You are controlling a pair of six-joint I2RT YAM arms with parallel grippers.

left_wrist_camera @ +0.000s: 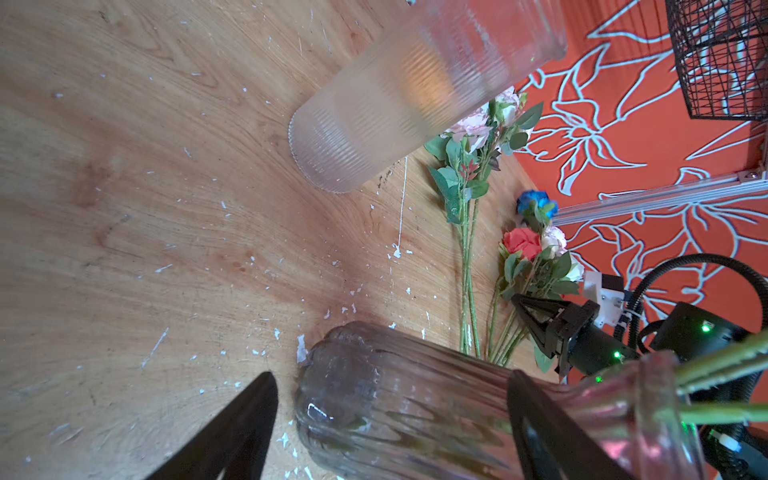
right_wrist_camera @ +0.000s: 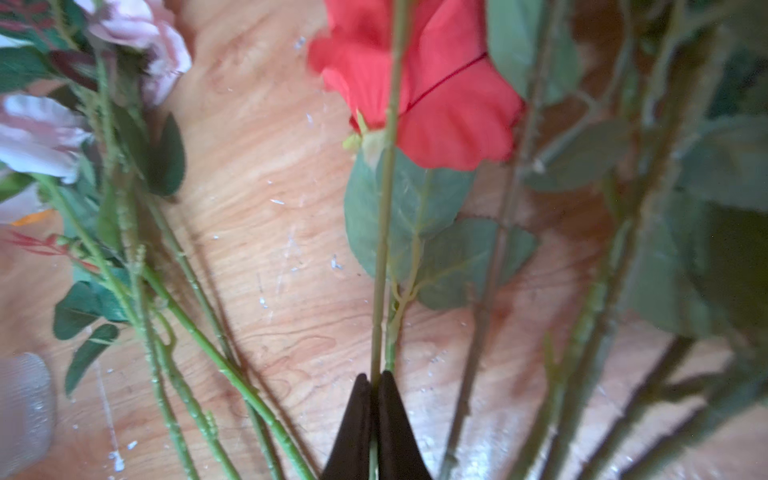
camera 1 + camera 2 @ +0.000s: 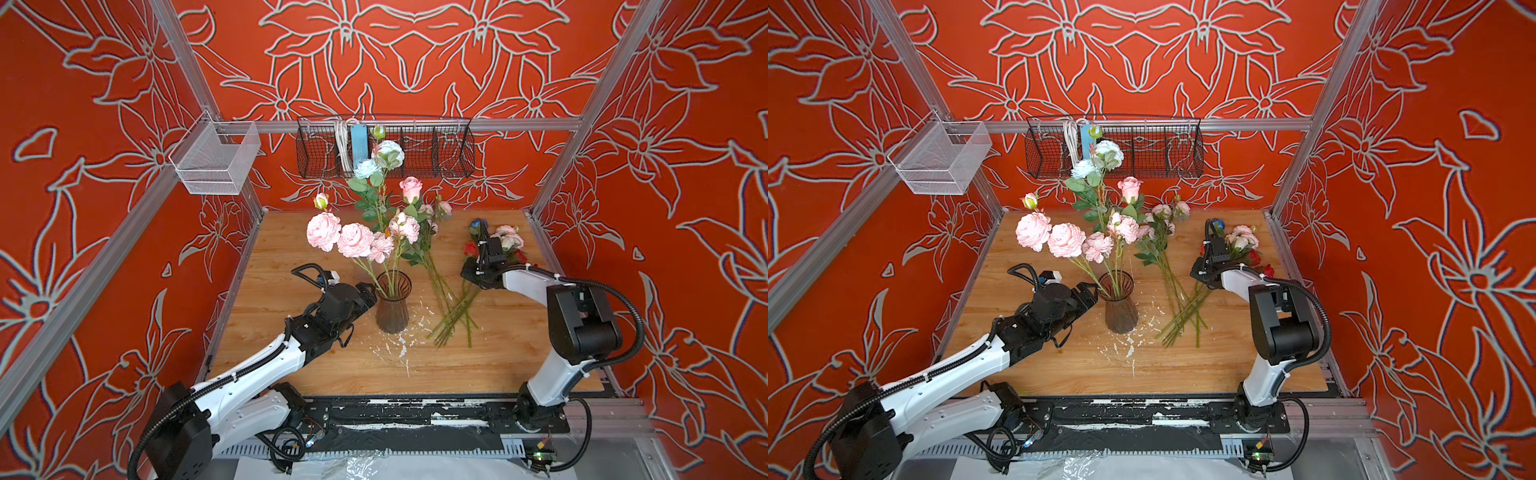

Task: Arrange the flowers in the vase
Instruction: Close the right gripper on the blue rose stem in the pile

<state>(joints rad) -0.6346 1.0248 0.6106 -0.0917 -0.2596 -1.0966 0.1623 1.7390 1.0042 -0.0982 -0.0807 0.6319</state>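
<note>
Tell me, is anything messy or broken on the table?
Yes. White flecks are scattered over the wooden table just in front of the vase, like chipped paint or a dried spill. The black rail along the table's front edge is scraped white too. The vase stands upright, unbroken.

**A:** In both top views we record bright, even light from above. The wallpaper point(image 3: 415, 50) is saturated, and the frame posts point(image 3: 582, 120) splay towards the corners, a wide-angle effect.

**B:** We note soft shadows on the table point(image 3: 332, 365). In the left wrist view the vase point(image 1: 395, 407) carries small glints, and the ribbed cylinder point(image 1: 415, 91) is blurred.

**A:** In the right wrist view we find the red flower point(image 2: 436, 104) soft, the leaves point(image 2: 727, 257) dim and unfocused, and dark shadows beside the stems point(image 2: 232, 372).
</note>
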